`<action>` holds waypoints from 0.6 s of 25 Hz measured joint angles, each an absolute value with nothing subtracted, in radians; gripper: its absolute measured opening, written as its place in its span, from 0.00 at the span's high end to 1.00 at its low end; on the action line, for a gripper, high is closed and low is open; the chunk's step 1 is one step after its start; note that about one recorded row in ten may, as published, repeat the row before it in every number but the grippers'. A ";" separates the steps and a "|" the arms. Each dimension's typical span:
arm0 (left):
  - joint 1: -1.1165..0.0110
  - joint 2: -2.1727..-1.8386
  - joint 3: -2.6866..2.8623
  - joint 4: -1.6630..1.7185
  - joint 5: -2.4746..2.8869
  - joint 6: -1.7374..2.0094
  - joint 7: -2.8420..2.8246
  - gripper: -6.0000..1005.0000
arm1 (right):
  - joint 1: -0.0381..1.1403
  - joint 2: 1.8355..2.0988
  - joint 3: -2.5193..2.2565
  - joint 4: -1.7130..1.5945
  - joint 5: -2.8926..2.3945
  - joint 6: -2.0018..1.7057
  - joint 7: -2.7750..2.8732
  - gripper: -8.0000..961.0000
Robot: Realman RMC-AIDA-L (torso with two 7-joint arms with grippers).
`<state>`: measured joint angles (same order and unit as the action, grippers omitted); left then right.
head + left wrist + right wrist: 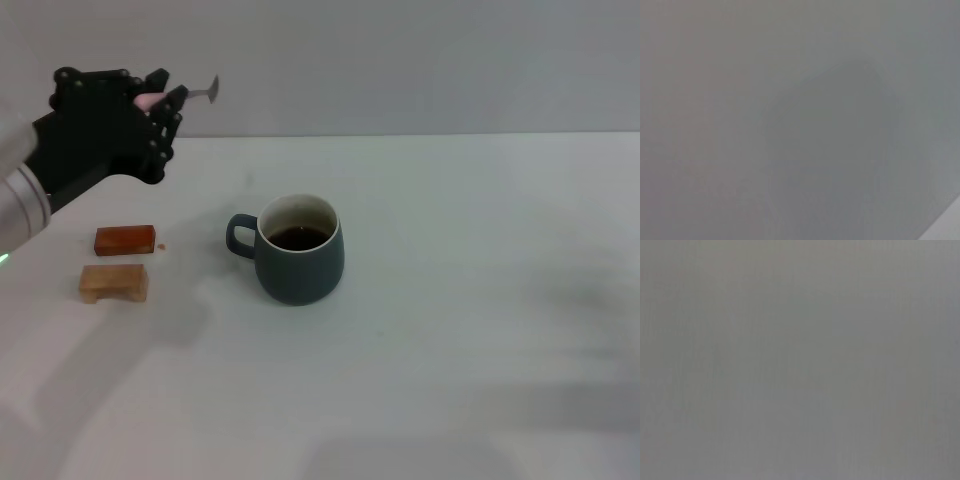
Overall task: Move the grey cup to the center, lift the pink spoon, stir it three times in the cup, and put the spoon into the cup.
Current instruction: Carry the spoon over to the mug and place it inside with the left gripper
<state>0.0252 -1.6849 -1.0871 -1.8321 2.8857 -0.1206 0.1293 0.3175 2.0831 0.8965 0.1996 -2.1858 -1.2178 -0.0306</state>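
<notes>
White table fills most of the head view, with a pale wall behind it.

Left arm enters from the left edge, raised above the table's far left part. The left gripper is black, closed on the pink spoon. A bit of pink handle shows between the fingers; the grey metal neck and bowl stick out to the right of the fingertips, held roughly level in the air, well above and to the left of the cup.

The grey cup stands upright near the middle of the table, loop handle pointing to the robot's left. Pale inner wall visible; the cup holds dark liquid that looks like coffee.

Reddish-brown block lies on the table to the left of the cup, well apart from it. Light wooden block lies just in front of it, close but not touching as far as seen.

Right gripper: not in view. Both wrist views show only plain grey surface, nothing to identify.
</notes>
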 joint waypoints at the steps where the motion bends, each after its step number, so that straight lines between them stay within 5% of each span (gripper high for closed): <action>1: 0.025 -1.685 -1.087 -1.832 2.886 -0.121 0.129 0.85 | 0.317 2.083 0.897 0.199 -2.186 -1.218 -0.031 0.99; 5: 0.024 -1.721 -1.093 -1.921 2.883 -0.271 0.239 0.85 | 0.316 2.083 0.897 0.199 -2.186 -1.214 -0.031 0.99; 12: 0.027 -1.830 -1.141 -1.976 2.830 -0.476 0.463 0.85 | 0.316 2.083 0.899 0.194 -2.186 -1.212 -0.031 0.99; 13: 0.024 -1.877 -1.194 -1.972 2.711 -0.538 0.606 0.85 | 0.316 2.083 0.899 0.193 -2.186 -1.212 -0.031 0.99; 15: 0.026 -1.906 -1.235 -1.967 2.610 -0.564 0.710 0.85 | 0.316 2.083 0.900 0.192 -2.186 -1.212 -0.031 0.99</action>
